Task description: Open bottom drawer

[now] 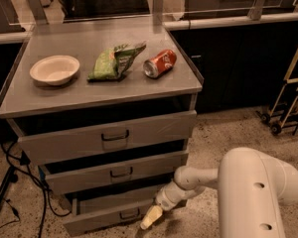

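Observation:
The bottom drawer (107, 217) is the lowest, shortest grey front of the cabinet, with a small dark wire handle (129, 214) at its centre. It stands pulled out a little, with a dark gap above its front. My gripper (150, 218) sits low at the drawer's right end, just right of the handle, its pale fingertip pointing down and left over the drawer front. The white arm (258, 192) reaches in from the lower right.
The middle drawer (114, 171) and top drawer (109, 135) are above. On the cabinet top lie a white bowl (54, 69), a green bag (114, 61) and a red can (160, 63). Cables (12, 182) trail at the left. A wheeled cart (288, 98) stands at the right.

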